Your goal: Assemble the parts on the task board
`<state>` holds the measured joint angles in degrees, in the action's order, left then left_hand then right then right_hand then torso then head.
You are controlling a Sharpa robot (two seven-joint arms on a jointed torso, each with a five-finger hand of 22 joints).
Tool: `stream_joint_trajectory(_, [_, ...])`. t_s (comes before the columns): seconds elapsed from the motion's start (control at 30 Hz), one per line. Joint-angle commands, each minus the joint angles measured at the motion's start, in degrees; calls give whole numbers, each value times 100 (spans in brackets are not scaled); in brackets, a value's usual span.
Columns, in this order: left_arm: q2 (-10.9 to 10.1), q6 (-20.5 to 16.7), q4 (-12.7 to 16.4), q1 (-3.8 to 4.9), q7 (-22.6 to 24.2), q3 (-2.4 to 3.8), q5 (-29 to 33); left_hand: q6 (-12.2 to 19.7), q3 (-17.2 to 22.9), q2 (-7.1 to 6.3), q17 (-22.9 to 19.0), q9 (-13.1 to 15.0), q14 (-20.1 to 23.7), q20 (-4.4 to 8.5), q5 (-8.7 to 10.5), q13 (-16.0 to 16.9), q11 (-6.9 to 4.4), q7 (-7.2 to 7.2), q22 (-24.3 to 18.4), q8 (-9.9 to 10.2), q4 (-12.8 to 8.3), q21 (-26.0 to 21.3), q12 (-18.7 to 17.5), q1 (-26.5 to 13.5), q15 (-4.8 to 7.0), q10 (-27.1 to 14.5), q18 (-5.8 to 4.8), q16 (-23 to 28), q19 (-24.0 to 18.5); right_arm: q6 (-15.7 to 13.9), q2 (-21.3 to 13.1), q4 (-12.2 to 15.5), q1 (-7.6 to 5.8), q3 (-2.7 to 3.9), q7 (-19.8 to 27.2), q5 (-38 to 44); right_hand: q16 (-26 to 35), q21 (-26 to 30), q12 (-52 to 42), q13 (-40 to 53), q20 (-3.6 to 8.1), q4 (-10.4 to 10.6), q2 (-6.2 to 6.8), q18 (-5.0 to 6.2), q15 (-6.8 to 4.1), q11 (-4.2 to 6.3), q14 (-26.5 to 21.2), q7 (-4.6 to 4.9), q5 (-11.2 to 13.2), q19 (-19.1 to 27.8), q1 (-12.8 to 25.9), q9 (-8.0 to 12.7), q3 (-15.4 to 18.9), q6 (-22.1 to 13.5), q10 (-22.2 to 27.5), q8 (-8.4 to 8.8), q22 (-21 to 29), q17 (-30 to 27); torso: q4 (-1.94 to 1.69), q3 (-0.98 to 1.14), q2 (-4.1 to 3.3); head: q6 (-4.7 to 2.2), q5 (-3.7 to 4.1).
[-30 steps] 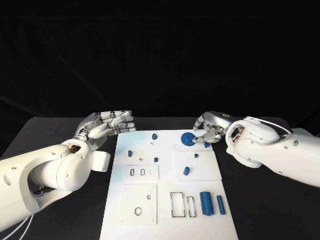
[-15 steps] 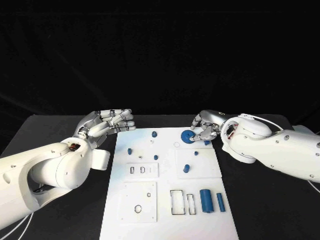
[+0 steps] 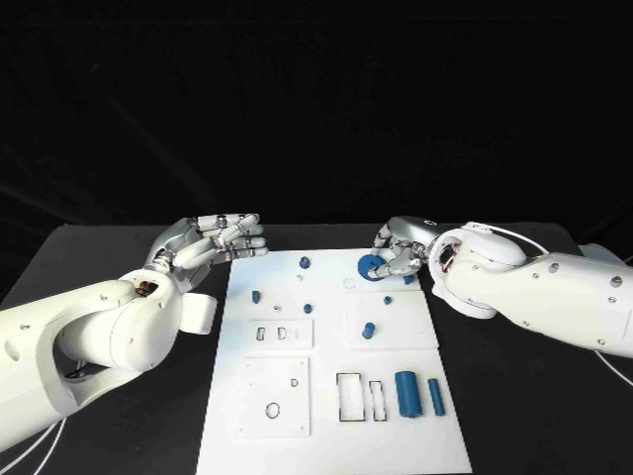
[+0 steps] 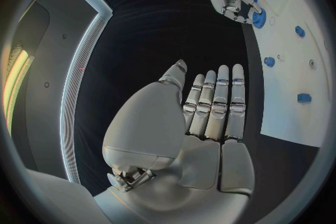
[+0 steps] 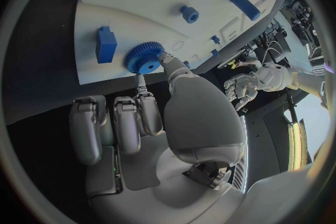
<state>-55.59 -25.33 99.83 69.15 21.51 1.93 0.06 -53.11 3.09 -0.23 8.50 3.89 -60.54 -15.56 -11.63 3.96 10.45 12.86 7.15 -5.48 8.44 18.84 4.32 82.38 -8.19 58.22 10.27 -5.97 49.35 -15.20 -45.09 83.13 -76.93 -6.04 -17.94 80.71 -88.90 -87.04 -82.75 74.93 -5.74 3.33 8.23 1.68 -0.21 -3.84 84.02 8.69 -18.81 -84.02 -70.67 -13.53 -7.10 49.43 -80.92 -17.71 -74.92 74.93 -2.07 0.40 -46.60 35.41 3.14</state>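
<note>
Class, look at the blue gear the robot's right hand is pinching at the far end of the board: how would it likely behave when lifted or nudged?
The blue gear looks stiff and probably light, being small moulded plastic. Its toothed rim should give the right hand grip. On edge it might roll across the task board.

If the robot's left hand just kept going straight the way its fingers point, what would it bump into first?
Probably the right hand: the left hand points across the far edge of the task board. Depth is uncertain.
</note>
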Motion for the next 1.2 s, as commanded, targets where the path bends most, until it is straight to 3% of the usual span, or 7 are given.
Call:
stream_joint_trajectory(0.03, [15, 108, 5, 8, 18, 4, 1, 16, -3, 51, 5, 1, 45, -11, -9, -3, -4, 30, -5, 23, -30, -39, -22, 13, 10, -50, 16, 29, -40, 106, 20, -15, 2, -1, -5, 10, -28, -9, -25, 522, -55, 50, 4, -51, 30, -33, 544, 7, 38, -269, -7, -10, 2, -42, -14, -19, -1068, 1272, 5, 3, -6, 13, 11])
stream_joint_trajectory(0.4, [12, 119, 10, 8, 20, 4, 1, 20, -1, 57, 8, 1, 48, -14, -8, -4, 1, 34, -8, 30, -28, -41, -27, 8, 6, -57, 17, 39, -47, 266, 44, -71, 8, -7, -8, 58, -39, -27, -68, 582, -56, 107, -34, -59, 24, -21, 551, -8, -69, -291, -95, -55, -4, -28, -64, -146, -1102, 1304, 7, 1, -6, 35, 19])
stream_joint_trajectory(0.63, [6, 127, 7, 7, 17, 5, 1, 21, 0, 57, 8, 1, 48, -14, -8, -4, 1, 34, -8, 30, -29, -42, -28, 8, 6, -58, 17, 40, -47, 415, 47, -58, 19, -9, -18, 421, -48, -59, -112, 649, -30, 44, -118, -71, -10, 21, 556, -47, -419, -328, -357, -96, -168, 71, -126, -295, -1156, 1330, 2, 6, -6, 49, 30])
stream_joint_trajectory(0.8, [3, 133, 7, 7, 9, 5, 1, 23, 2, 60, 8, 0, 49, -16, -9, -4, 2, 35, -9, 33, -30, -42, -30, 10, 5, -61, 17, 44, -49, 470, 49, -43, 43, -10, -13, 736, -50, -70, -128, 683, -6, -52, -159, -76, -36, 49, 558, -72, -511, -341, -552, -91, -403, 137, -156, -337, -1177, 1336, -2, 5, -7, 42, 23])
stream_joint_trajectory(1.0, [-5, 130, 7, 7, 4, 5, 1, 25, 5, 62, 9, 0, 51, -16, -9, -4, 3, 36, -10, 36, -32, -43, -32, 12, 4, -64, 17, 47, -51, 447, 46, -16, 65, -11, -7, 952, -54, -79, -146, 712, 5, -91, -131, -80, -45, 59, 560, -83, -532, -352, -593, -80, -554, 183, -184, -353, -1194, 1347, 4, 4, -5, 44, 26])
stream_joint_trajectory(1.2, [-3, 132, 3, 7, -2, 5, 1, 25, 5, 62, 9, 0, 51, -16, -9, -4, 3, 36, -10, 36, -32, -43, -32, 12, 4, -64, 17, 47, -51, 239, 71, 17, 73, -11, -9, 1034, -49, -77, -161, 734, 15, -26, -83, -80, -58, 75, 557, -103, -523, -350, -467, -69, -652, 255, -212, -373, -1194, 1335, -3, 4, -1, 10, 29])
